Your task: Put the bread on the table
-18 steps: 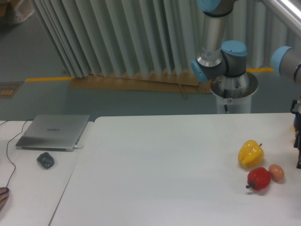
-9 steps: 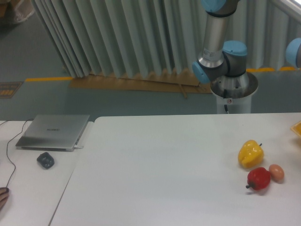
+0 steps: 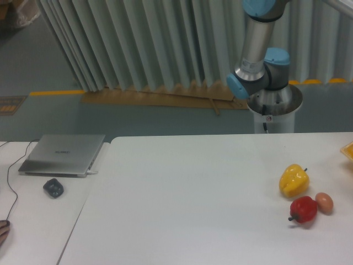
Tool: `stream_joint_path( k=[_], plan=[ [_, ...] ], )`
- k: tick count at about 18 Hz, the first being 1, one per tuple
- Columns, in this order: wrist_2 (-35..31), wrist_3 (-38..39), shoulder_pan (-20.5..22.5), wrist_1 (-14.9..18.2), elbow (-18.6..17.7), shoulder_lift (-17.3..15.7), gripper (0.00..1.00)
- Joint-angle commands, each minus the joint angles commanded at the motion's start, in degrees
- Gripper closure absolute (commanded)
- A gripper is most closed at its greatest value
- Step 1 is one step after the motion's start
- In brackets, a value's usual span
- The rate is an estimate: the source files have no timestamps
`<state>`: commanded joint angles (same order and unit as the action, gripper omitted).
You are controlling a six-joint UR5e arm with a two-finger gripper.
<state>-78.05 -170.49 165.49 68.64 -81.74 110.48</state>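
A fixed camera looks across a wide white table (image 3: 187,199) toward a curtained wall. Nearest the camera, at the table's right side, three pieces of play food sit close together: a red fruit (image 3: 303,210) with a small dark stem, a brown egg-shaped thing (image 3: 324,202) just beside it on the right, and a yellow bell pepper (image 3: 293,180) just behind them. They look set out as extras rather than targets.

At the far right edge of the view, a sliver of orange-tan shows at about table height (image 3: 349,150) — most likely the bread, though it is cut off by the frame and too little is visible to be sure; it seems to rest on the surface rather than being carried.

To the left, on a separate narrower desk (image 3: 38,221), lie a closed grey laptop (image 3: 63,154), a dark mouse (image 3: 53,188) and a thin black cable (image 3: 11,182).

Behind the table stands the arm's round white pedestal (image 3: 274,113), with grey and blue joints (image 3: 259,77) rising out of the top of the view. The arm reaches off to the right, so the gripper is out of sight and I cannot tell whether its fingers are spread or pinching anything.

Judging by this, the bread is at the table's right margin and the placing looks finished.

Farthest back hang pale pleated curtains (image 3: 138,44) above a grey-green floor (image 3: 44,116) marked with yellow tape (image 3: 55,93).
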Motion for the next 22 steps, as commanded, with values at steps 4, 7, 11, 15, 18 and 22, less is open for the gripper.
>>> stream_joint_path(
  k=[4,7,11,15,18,22],
  plan=[
    [0.0,-7.1,1.8,-3.4,0.8,-0.2,0.0],
    [-0.2,-8.7,3.4,-5.5,1.4,0.3,0.0],
    [-1.6,-11.7,4.3,-8.3,3.2,2.5,0.0],
    [-6.4,-18.6,4.4,-9.9,4.3,4.3,0.0],
    [-9.0,-18.9,4.4,-11.7,5.1,6.5,0.0],
    [-12.7,-19.0,4.3,-11.9,5.2,9.1,0.0]
  ],
)
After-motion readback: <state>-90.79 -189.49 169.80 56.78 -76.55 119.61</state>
